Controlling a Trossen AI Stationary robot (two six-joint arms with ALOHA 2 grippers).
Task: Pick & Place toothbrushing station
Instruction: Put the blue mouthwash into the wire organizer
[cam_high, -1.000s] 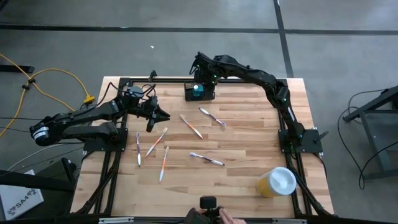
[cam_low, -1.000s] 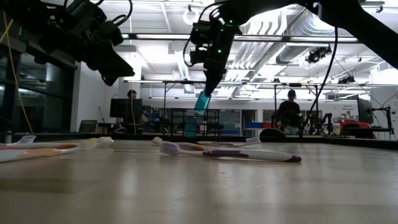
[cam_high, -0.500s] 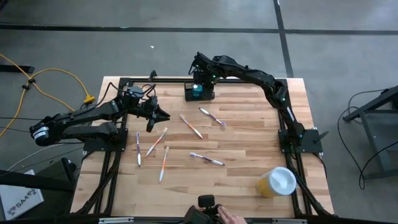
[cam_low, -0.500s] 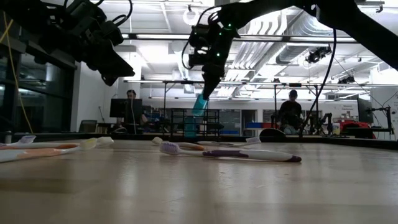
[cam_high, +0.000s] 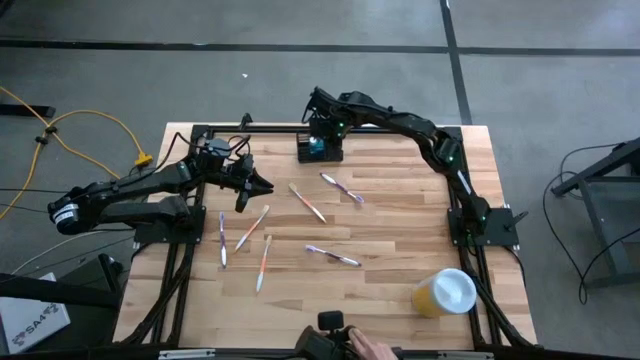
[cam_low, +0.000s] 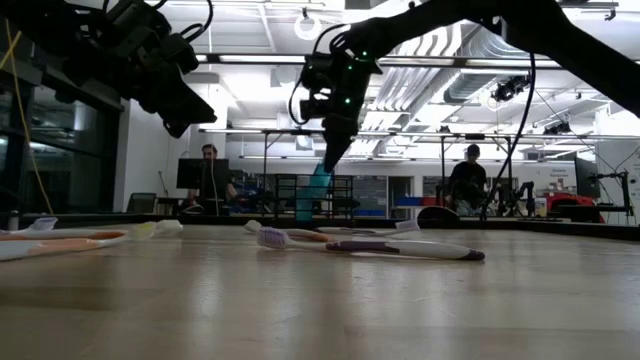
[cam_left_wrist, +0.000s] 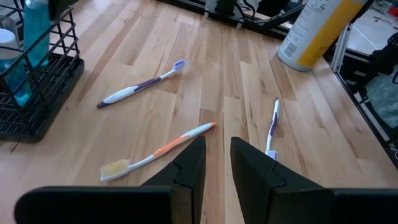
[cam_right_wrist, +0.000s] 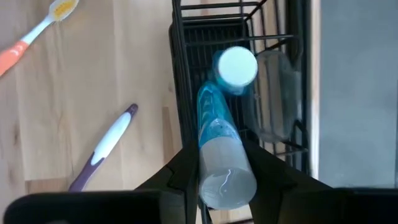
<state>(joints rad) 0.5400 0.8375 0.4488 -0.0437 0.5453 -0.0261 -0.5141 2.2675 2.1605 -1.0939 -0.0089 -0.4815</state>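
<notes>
Two arms were in view. The right pincer (cam_right_wrist: 217, 171) clenched a blue tube (cam_right_wrist: 217, 143) nose-down over the toothbrushing station (cam_high: 320, 148) at upper centre, aligned for insertion. The left pincer (cam_left_wrist: 216, 163), empty and slightly parted, waited at centre left.

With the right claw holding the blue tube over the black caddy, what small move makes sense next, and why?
Probably a short, straight lowering. The right claw is shut on the blue tube, whose blue lower end already sits inside the black caddy at the table's far edge. The tube hangs tilted in the low view, so releasing now might let it tip. The left claw waits over the loose toothbrushes.
</notes>
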